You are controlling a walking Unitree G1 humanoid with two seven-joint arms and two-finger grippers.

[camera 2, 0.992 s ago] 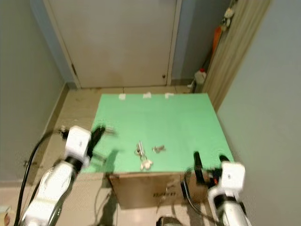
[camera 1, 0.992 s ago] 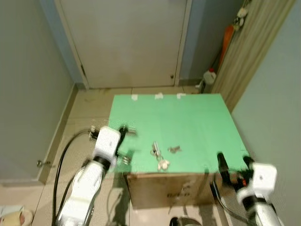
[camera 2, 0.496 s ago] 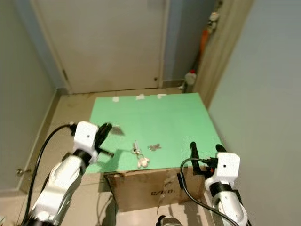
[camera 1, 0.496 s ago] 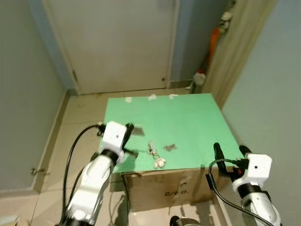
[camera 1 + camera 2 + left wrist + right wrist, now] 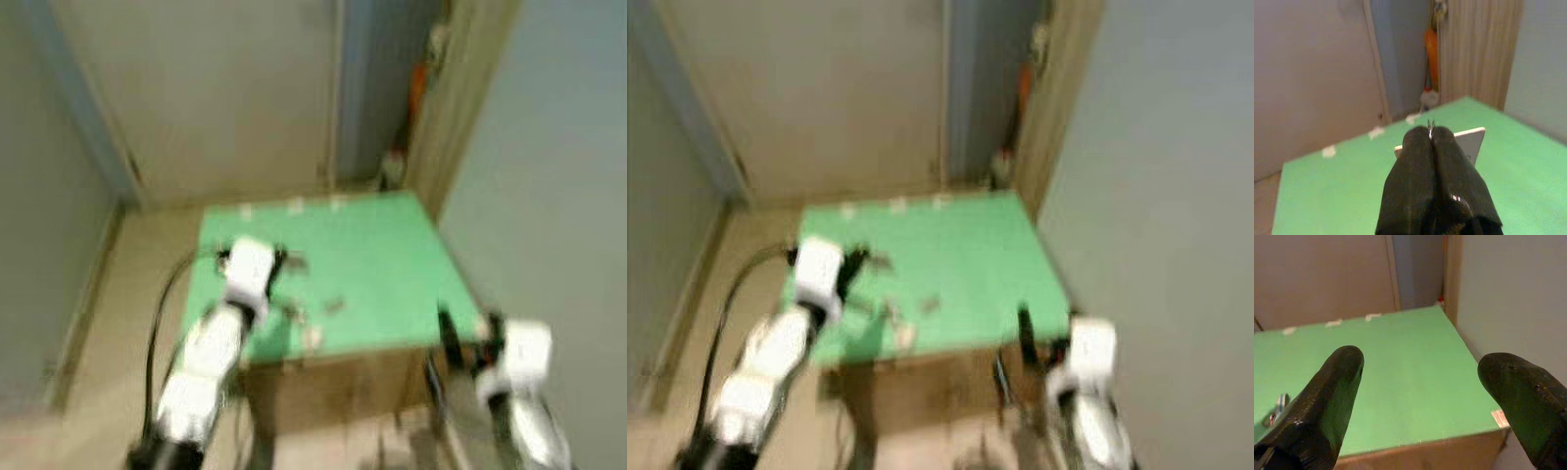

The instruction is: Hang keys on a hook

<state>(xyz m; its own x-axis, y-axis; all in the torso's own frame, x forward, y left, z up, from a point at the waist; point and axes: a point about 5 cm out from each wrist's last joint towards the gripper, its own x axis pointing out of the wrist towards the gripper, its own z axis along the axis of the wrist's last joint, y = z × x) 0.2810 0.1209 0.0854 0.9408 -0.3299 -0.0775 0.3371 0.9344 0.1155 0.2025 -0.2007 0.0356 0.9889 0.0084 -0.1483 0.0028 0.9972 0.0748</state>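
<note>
1. On top of a brown cardboard box (image 5: 323,387), a flat matte green surface (image 5: 382,264) is seen, with small pale tape tabs along its far edge; both eye views are blurred.
2. Near the front edge of the green surface, the keys (image 5: 310,331) are made out as small pale and metallic smudges, lying loose, with a second small piece (image 5: 334,306) just beside them.
3. At the surface's left edge, the left pincer (image 5: 278,266) is held on its white wrist block, above the green top and apart from the keys.
4. From the left wrist view, the left pincer (image 5: 1431,134) is shown with its two smooth black fingers pressed together; a thin glint of metal sits at their tips, and what it is cannot be told. A flat white card-like piece (image 5: 1469,142) is seen just behind the fingers.
5. At the front right corner of the box, the right pincer (image 5: 468,328) is held well above the height of the green top.
6. From the right wrist view, the right pincer (image 5: 1425,377) is shown spread wide with nothing between its rounded black fingers; the keys (image 5: 1278,407) appear as a metal glint beside one finger.
7. Behind the surface, a plain pale door (image 5: 225,88) and a ribbed wooden panel (image 5: 1479,49) are seen, with an orange object (image 5: 1432,46) in the corner.
</note>
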